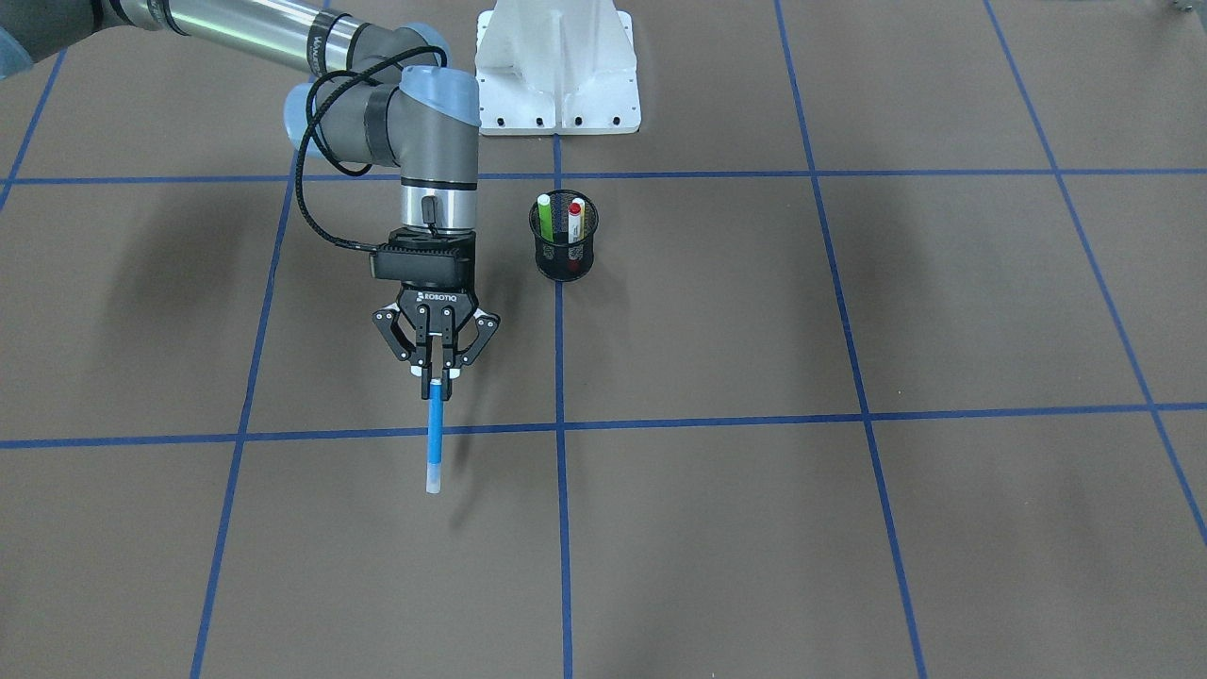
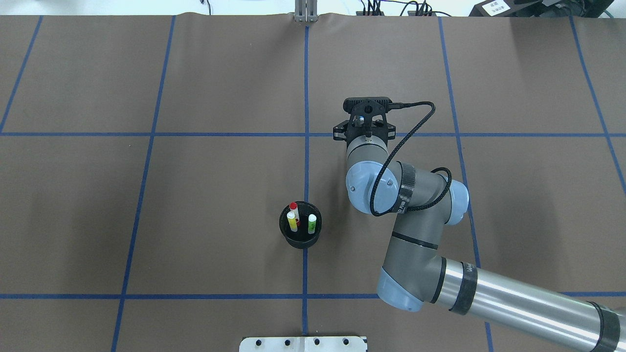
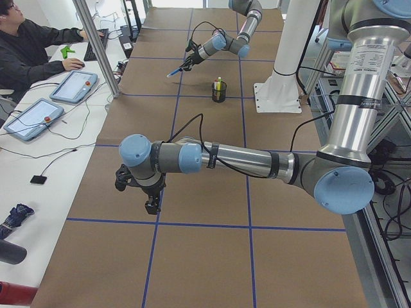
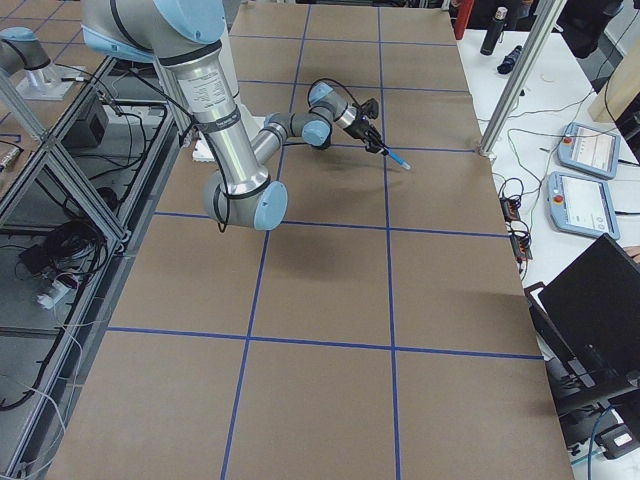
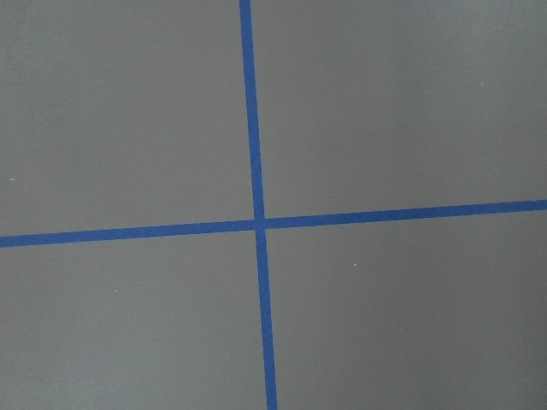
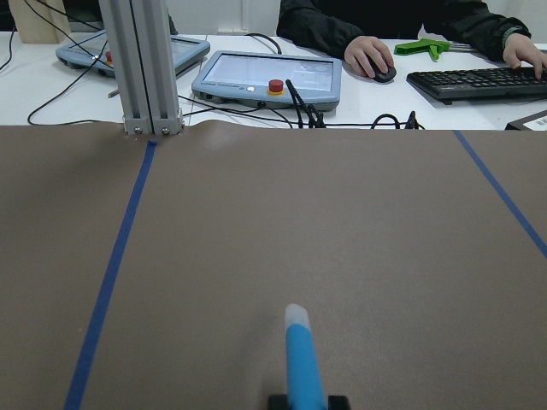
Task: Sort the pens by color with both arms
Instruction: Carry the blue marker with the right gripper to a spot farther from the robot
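My right gripper (image 1: 435, 373) is shut on the blue pen (image 1: 435, 441), which sticks out past its fingertips and hangs slanted over the brown table. The right wrist view shows that blue pen (image 6: 301, 359) pointing ahead from the fingertips (image 6: 278, 401). A black mesh cup (image 2: 300, 233) near the table's middle holds the red-capped white pen (image 2: 293, 206), the yellow pen (image 2: 292, 221) and the lime green pen (image 2: 312, 223), all upright. My left gripper (image 3: 152, 204) hovers low over the table far from the cup, seen only in the exterior left view, so I cannot tell whether it is open or shut.
The white base pedestal (image 1: 556, 71) stands just behind the cup. Blue tape lines (image 5: 255, 213) grid the table. Past the far edge are an aluminium post (image 6: 145, 68), touch pendants (image 6: 265, 79), a keyboard (image 6: 479, 81) and a seated person (image 3: 32, 45).
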Controlling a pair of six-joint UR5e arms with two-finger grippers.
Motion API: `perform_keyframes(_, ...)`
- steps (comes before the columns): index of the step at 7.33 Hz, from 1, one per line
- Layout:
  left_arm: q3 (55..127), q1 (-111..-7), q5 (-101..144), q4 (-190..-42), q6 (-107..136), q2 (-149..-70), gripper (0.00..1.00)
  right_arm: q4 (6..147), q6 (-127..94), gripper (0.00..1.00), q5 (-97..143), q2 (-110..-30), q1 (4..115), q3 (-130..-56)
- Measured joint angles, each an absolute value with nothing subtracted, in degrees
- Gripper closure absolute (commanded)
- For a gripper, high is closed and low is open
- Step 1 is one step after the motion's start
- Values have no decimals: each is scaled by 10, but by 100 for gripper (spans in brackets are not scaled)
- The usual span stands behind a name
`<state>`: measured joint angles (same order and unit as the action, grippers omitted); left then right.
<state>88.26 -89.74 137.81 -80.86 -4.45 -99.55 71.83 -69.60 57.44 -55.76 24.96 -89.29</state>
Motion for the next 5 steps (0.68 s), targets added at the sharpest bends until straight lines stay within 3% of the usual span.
perform_keyframes(5,859,-897,1378,-809,-48,-1003,0,715,-690,100,560,-535,229,-865)
